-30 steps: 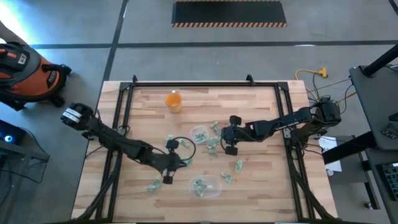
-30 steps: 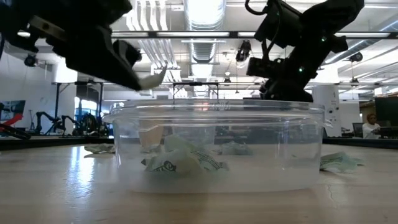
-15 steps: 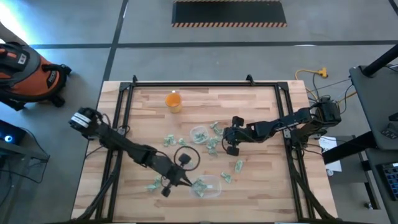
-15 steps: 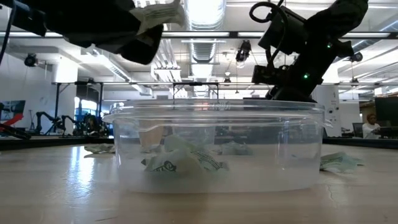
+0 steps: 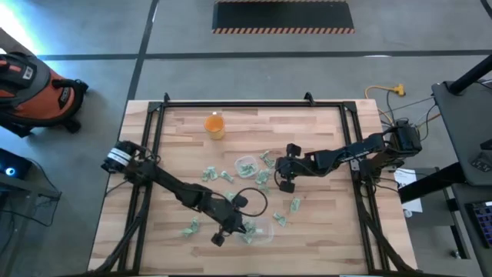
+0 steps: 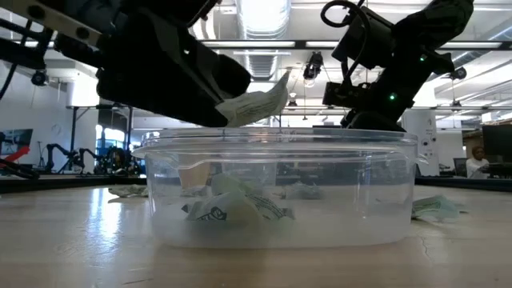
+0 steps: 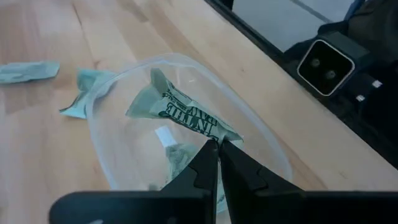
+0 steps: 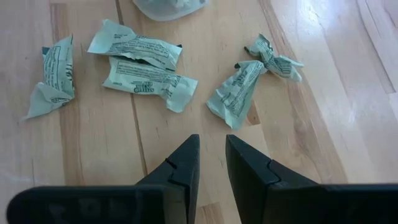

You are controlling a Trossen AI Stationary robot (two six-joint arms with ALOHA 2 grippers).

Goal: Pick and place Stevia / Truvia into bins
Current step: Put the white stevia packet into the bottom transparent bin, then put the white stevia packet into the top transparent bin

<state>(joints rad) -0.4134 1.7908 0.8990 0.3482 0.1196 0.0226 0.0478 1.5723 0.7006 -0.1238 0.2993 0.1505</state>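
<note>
The left tool, clenched on a green sachet just above the clear tub on the worktop, should let go only once the sachet hangs fully inside the rim.

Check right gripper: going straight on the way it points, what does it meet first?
Probably bare table: the right gripper, jaws slightly apart and empty, aims into the gap between two sachets and a crumpled sachet. Depth unclear.
</note>
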